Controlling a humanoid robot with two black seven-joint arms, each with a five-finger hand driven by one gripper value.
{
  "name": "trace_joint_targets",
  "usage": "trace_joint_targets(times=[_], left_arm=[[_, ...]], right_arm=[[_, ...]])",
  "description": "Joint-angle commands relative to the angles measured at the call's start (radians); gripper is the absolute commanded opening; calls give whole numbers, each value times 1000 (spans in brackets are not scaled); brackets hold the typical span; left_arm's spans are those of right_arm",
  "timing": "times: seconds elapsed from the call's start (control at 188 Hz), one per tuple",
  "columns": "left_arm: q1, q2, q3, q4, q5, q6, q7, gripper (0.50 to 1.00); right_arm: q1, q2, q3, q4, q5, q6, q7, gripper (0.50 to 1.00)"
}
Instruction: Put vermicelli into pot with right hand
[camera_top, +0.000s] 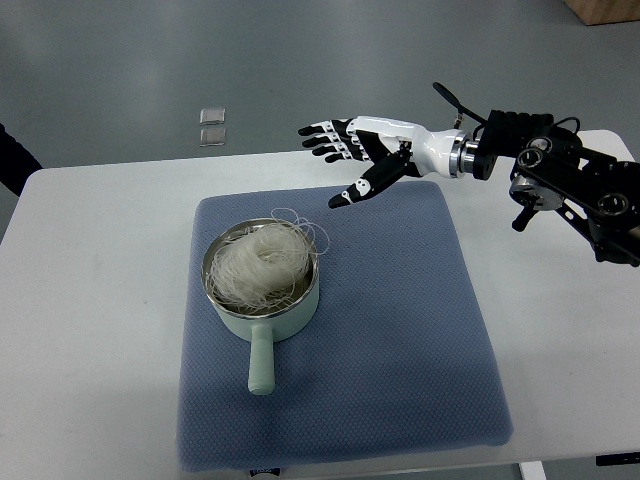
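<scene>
starting at the near edge, a blue-grey mat (400, 380) covers most of the white table (90, 300), and a pale green pot (262, 300) sits on the left half of the mat with its handle (261, 362) pointing straight toward the camera. the vermicelli (258, 264) is already in the pot, a loose white nest filling the steel inside, with a few thin strands looping up over the far right rim. further back, the right hand (362, 150) hangs over the far edge of the mat, up and to the right of the pot and well clear of it, fingers spread out and holding nothing, thumb angled down toward the mat. its black arm (570, 175) comes in from the right side. beyond the table, two small clear squares (212, 126) lie on the grey floor.
</scene>
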Motion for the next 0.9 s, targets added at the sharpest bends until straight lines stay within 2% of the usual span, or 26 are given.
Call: trace_joint_targets(times=[0.0,0.256,0.496,0.602,0.895], left_arm=[[0,0,1,0,0,0,0,1000],[0,0,-1,0,0,0,0,1000],[0,0,-1,0,0,0,0,1000],[0,0,1,0,0,0,0,1000],[0,0,1,0,0,0,0,1000]], right_arm=[[-70,-10,26,-4,90,-10,-1,924],[-191,6,82,-9,407,-103,-2,924],[-262,4,82,-9,734,-115,-1,924],[-285,7,83,-12,766,-148,10,926],[-293,20,85,-35,766,-138,12,926]])
